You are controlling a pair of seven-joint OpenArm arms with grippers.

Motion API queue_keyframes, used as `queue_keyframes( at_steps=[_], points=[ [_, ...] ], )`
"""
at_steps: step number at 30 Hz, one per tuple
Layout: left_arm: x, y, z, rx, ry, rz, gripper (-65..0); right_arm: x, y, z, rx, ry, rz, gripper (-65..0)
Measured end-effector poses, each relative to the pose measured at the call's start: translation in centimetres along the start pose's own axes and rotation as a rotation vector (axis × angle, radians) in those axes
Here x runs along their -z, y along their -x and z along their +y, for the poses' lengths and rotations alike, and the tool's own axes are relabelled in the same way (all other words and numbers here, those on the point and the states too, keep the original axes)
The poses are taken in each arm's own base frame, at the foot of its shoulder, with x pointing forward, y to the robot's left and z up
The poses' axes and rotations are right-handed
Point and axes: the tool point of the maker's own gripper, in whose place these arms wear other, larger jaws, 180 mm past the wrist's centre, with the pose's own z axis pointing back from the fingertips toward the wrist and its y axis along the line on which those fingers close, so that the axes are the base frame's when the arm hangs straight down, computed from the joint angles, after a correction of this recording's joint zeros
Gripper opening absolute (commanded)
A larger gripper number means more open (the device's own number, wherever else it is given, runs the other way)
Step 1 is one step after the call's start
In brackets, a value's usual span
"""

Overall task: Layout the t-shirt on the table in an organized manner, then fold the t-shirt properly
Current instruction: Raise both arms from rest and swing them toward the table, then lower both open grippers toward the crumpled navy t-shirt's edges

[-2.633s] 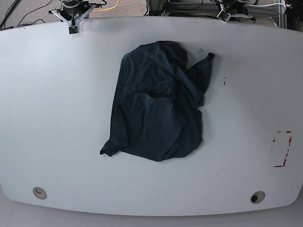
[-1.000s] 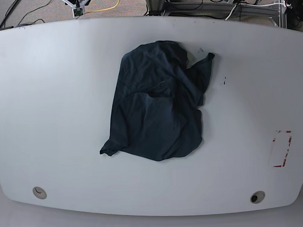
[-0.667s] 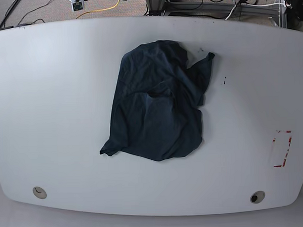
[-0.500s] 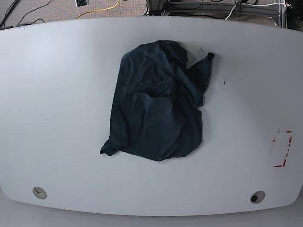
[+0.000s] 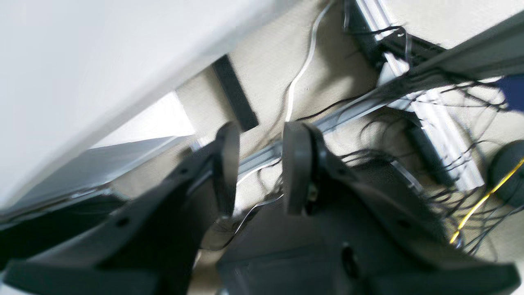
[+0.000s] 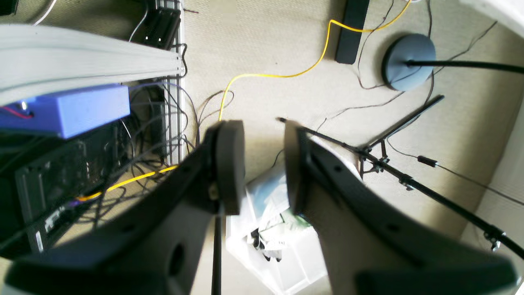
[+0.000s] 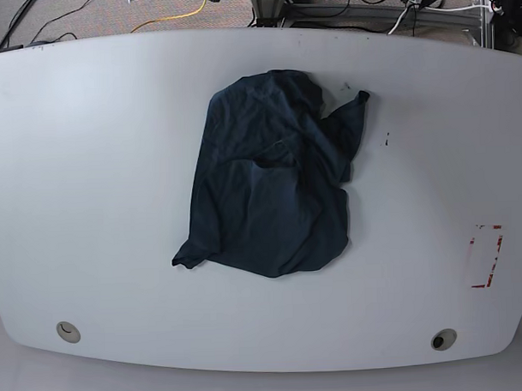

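Soft wrinkly cloth t-shirt (image 7: 269, 191), smooth table (image 7: 97, 167)

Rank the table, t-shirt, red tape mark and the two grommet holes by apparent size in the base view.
1. table
2. t-shirt
3. red tape mark
4. The left grommet hole and the right grommet hole look about equal, so they are unranked.

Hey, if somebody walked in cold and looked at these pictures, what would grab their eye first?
A crumpled dark navy t-shirt lying in a heap near the middle of the big white table, with no arm over it. Next, a red tape rectangle near the table's right edge in the base view. In the wrist views, the left gripper and right gripper hang open and empty over floor cables.
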Motion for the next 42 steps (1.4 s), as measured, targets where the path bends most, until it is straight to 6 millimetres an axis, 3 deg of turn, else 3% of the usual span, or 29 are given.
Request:
queue_keyframes(
  at_steps=[4, 16, 28, 42],
  points=[
    [-0.4, 0.5, -0.2, 0.0, 0.008, 0.02, -49.0, -0.1, -0.1, 0.1, -0.014, -0.01, 0.0, -49.0],
    [-0.2, -0.6, 0.0, -0.003, -0.001, -0.012, -49.0, -0.1, -2.5, 0.1, -0.014, -0.012, -0.108, -49.0],
    [1.3, -4.1, 2.7, -0.046, -0.105, -0.101, -49.0, 0.5, -6.1, -0.3, -0.014, 0.001, -0.222, -49.0],
    [2.3, -8.0, 4.3, -0.092, -0.173, -0.2, -48.9, 0.8, -10.5, -0.8, -0.013, 0.014, -0.379, -49.0]
  ],
)
